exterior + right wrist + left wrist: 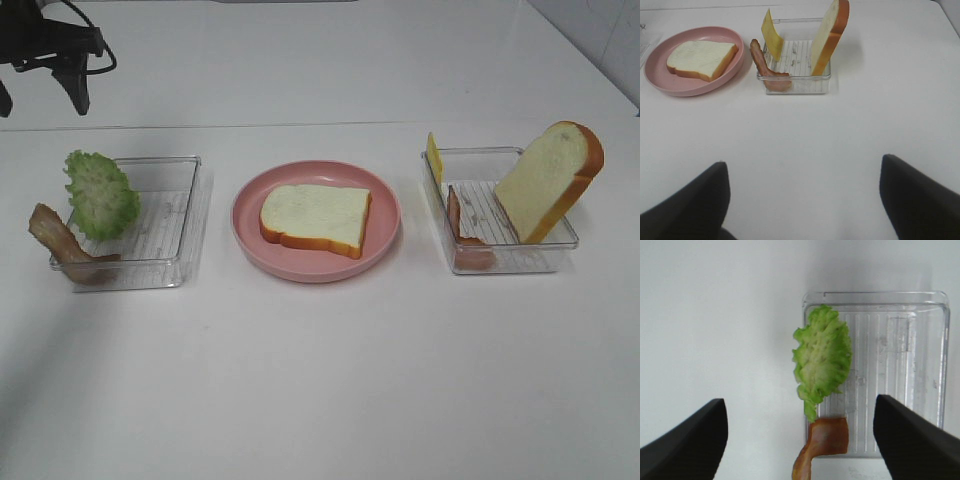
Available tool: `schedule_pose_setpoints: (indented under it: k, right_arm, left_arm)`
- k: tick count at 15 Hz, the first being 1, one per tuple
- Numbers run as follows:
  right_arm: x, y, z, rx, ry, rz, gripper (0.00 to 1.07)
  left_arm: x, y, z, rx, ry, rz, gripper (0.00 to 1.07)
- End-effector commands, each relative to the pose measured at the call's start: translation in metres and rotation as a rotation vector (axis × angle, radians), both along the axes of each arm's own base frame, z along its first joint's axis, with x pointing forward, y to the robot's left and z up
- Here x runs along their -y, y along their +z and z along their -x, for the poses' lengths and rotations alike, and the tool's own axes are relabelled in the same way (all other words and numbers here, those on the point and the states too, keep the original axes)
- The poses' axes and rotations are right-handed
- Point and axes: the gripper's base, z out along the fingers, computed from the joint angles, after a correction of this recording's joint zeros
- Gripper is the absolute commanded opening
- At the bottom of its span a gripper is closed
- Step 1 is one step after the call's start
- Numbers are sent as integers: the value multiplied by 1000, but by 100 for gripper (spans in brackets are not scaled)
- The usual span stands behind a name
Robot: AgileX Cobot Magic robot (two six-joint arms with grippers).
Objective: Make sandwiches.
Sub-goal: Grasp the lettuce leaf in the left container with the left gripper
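- Left gripper (797,405): spread wide, empty, facing the left tray (920,305).
- Lettuce (821,357): dead ahead between the jaws, leaning on that tray's left wall; its long axis crosses their closing line.
- Bread slice (315,218): flat and bare on the pink plate (300,265), centre, right of the lettuce.
- Right gripper (802,170): spread, empty, well apart from the right tray (795,85); the left arm is nearer the lettuce.

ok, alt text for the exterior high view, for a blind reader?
A pink plate at the centre of a white table holds one bread slice lying flat. The left clear tray has lettuce and a bacon strip draped over its edge; the right clear tray has a second bread slice leaning upright, cheese and more bacon.
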Motion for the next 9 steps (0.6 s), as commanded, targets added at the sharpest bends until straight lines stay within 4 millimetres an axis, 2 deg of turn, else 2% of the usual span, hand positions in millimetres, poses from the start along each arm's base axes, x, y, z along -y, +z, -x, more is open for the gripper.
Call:
schedule_pose_setpoints:
  k: [1,2,3,6,9]
  right_arm:
    - [0,0,1,22,1,6,77]
    - [0,0,1,22,1,6,77]
    - [0,0,1,22,1,6,77]
    - [0,0,1,22,1,6,77]
    - [0,0,1,22,1,6,77]
  left_arm:
    - [-8,-20,2,-113,16,-27,74]
    - [-8,-31,-1,-137,15,-27,74]
    - [-7,-54,-5,-187,14,-20,74]
    - [-5,-73,-10,-207,15,-6,74]
    - [-2,-84,-13,-208,20,27,73]
